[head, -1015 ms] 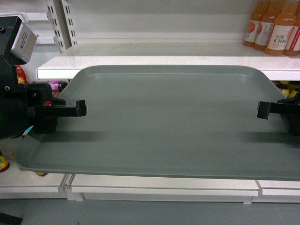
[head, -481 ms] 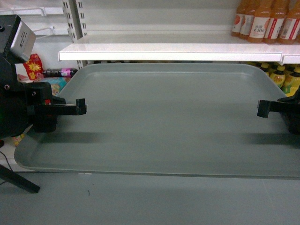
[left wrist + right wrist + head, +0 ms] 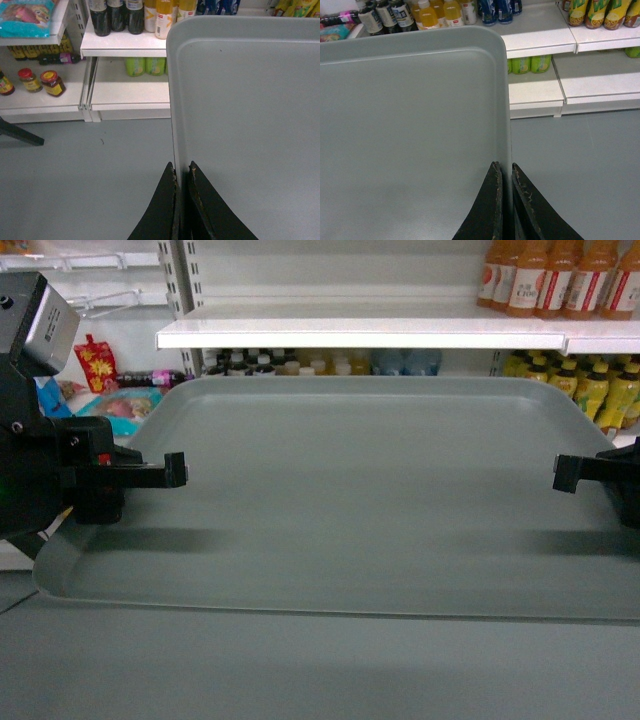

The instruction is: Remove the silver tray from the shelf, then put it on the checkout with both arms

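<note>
Two grippers, left (image 3: 182, 172) and right (image 3: 504, 170), I see pinching silver tray (image 3: 370, 490) rims | tray airborne, level, long axis left-right | bottles (image 3: 555, 280) on shelf (image 3: 400, 332) behind | grey floor (image 3: 90, 170) below.

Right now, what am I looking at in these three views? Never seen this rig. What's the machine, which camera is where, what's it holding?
It is a wheeled robot with two black arms. One camera rides on its head and looks forward; one sits on each wrist and looks along that arm's hand.

In the head view, the left hand and right hand each pinch an opposite short edge of the silver tray. The wrist views show the same from each side: two dark fingers clamped on the tray's rim. The tray is bare and hangs in the air over grey floor, clear of the shelf. Behind it are store shelves with drink bottles. No checkout table is in view.
</note>
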Robot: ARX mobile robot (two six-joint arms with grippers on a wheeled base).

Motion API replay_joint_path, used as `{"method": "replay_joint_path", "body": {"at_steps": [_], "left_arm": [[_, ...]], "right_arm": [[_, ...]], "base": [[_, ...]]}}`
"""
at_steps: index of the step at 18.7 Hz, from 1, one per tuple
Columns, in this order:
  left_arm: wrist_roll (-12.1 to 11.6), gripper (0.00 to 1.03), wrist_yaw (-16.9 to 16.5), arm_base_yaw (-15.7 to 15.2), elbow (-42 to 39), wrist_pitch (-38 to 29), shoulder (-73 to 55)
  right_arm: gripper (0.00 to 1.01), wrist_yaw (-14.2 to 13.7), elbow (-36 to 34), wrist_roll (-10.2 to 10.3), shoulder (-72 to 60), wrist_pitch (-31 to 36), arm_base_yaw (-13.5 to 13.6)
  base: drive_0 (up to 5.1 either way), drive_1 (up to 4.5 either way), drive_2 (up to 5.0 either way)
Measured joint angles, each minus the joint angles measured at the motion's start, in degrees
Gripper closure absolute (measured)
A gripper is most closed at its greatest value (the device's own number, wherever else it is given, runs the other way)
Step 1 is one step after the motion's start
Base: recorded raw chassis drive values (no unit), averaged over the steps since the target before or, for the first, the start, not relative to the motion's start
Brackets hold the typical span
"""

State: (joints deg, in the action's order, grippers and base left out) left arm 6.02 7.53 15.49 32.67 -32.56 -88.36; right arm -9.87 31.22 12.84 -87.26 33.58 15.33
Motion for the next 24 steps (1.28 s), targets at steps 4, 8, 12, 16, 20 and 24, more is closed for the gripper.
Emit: {"method": "replay_joint_path", "body": {"at_steps": [4,8,12,16,20,24], "left_arm": [[0.0,0.99,0.0,0.0,0.0,0.0,0.0],[0.0,0.99,0.0,0.0,0.0,0.0,0.0],[0.0,0.99,0.0,0.0,0.0,0.2,0.0],[0.0,0.99,0.0,0.0,0.0,-0.1,0.0],[0.0,0.99,0.0,0.0,0.0,0.2,0.0],[0.0,0.99,0.0,0.0,0.0,0.0,0.0]], "right_arm": [[0.98,0.0,0.0,0.0,0.0,0.1,0.0],[0.98,0.0,0.0,0.0,0.0,0.1,0.0],[0.98,0.0,0.0,0.0,0.0,-0.1,0.0],[0.98,0.0,0.0,0.0,0.0,0.2,0.0],[0.98,0.0,-0.1,0.0,0.0,-0.1,0.0],[0.98,0.0,-0.1,0.0,0.0,0.1,0.0]], "base": [[0.1,-4.07,4.3],[0.1,-4.08,4.3],[0.0,-4.16,4.2],[0.0,-4.16,4.2],[0.0,-4.18,4.2],[0.0,-4.18,4.2]]}}
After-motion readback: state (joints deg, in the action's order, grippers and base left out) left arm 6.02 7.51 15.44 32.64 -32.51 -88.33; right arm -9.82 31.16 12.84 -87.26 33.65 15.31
